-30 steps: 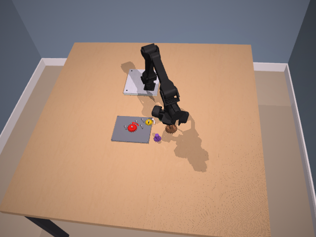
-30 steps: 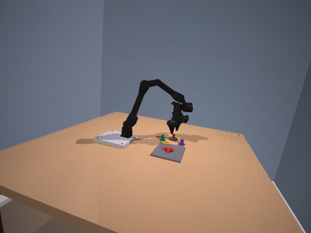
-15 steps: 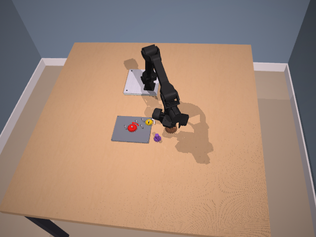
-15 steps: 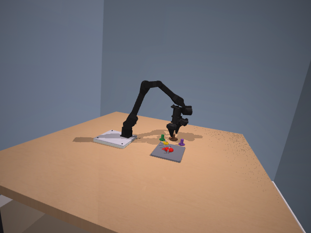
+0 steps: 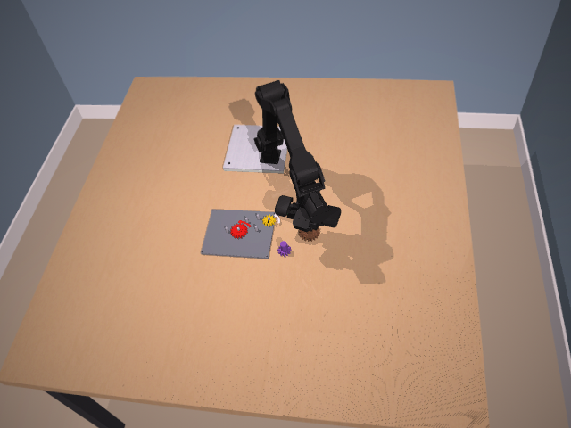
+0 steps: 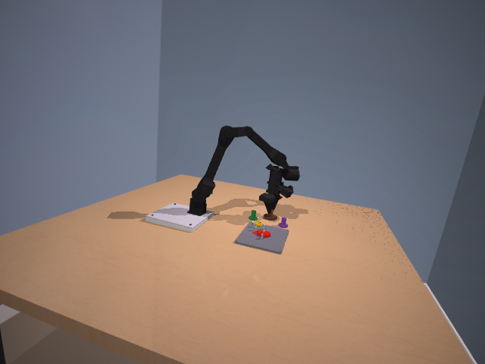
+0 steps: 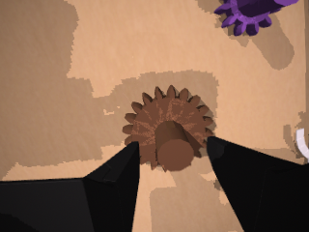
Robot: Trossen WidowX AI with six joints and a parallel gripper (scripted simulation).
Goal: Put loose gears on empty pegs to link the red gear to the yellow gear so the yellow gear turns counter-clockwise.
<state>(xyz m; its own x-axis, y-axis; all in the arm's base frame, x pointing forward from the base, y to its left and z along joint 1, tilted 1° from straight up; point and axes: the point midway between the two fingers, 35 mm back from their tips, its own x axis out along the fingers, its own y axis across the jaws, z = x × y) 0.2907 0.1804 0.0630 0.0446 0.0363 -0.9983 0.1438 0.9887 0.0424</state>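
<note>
Black jaws [image 5: 308,230] [image 6: 270,211] reach down over a brown gear [image 5: 309,234] [image 6: 270,217] [image 7: 170,112], which lies flat on the wooden table [image 5: 221,322] [image 6: 176,270] [image 7: 111,43], its thick round handle pointing up. The jaws are partly open, one fingertip on each side of the handle, with a visible gap at both sides in the wrist view, so nothing is gripped. The step in hand looks like taking this gear by its handle. To do it well, the handle should sit midway between the fingertips, low enough that they close on its sides and not on its top edge; closing evenly would avoid tipping the gear, and the lift should be straight up. A purple gear [image 5: 284,249] [image 6: 283,223] [image 7: 248,16] stands upright near the board's edge, and a green gear [image 6: 253,215], seen in the exterior view, stands on the other side of the brown one. No box or tray is in sight; the nearest thing to a holder is the grey board [image 5: 221,246] [image 6: 256,247], bearing a red gear [image 5: 238,231] [image 6: 263,233], a yellow gear [image 5: 268,221] [image 6: 258,224] and several bare pegs. No loose gear is on a peg yet.
</note>
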